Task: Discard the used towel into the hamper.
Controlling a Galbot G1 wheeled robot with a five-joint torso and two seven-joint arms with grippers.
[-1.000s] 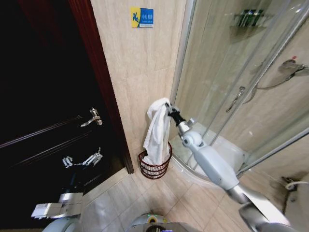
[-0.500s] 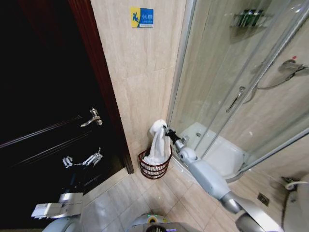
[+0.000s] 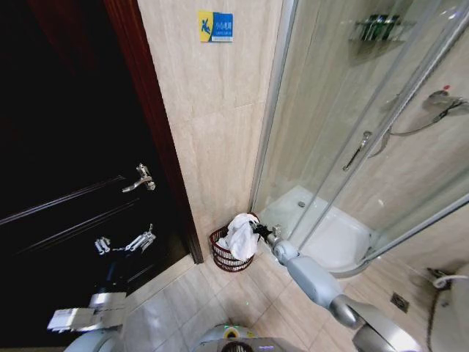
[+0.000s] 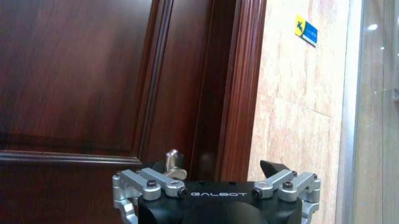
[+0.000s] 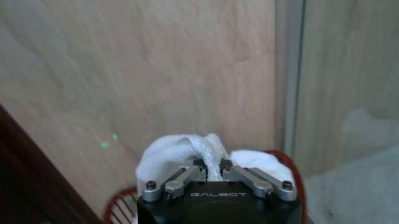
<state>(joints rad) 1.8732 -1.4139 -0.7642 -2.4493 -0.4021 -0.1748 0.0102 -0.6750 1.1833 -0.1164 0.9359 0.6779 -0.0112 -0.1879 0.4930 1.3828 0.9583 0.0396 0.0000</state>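
Tile floor [image 3: 242, 301]: pale beige, it carries the hamper in the corner where the wall meets the dark door frame on one side and the shower enclosure on the other.
Left claw [image 4: 215, 184]: parked low at the robot's left near the dark wooden door [image 4: 74, 79], fingers spread apart and holding nothing.
Right arm [image 3: 315, 275]: stretched forward and down from the robot's right toward the corner.
Right claw [image 3: 258, 232]: down at the hamper's rim, fingers pinched together on a fold of the towel; the right wrist view shows the cloth bunched between the fingertips [image 5: 212, 169].
Towel [image 3: 240, 235]: white, mostly gathered inside the hamper, its top mounded above the rim where the claw grips it.
Hamper [image 3: 223, 257]: dark reddish-brown wire basket on the floor against the wall, just beside the door frame and the curved shower base.
Shower enclosure [image 3: 344, 147]: glass, beyond and to the right of the hamper.
Step in hand: lowering the towel into the hamper, by my reading close to the end, since most of the cloth already sits inside.
Next move calls for: parting the fingers so the fold drops in, then drawing straight up and away so no cloth snags and the light basket is not tipped.
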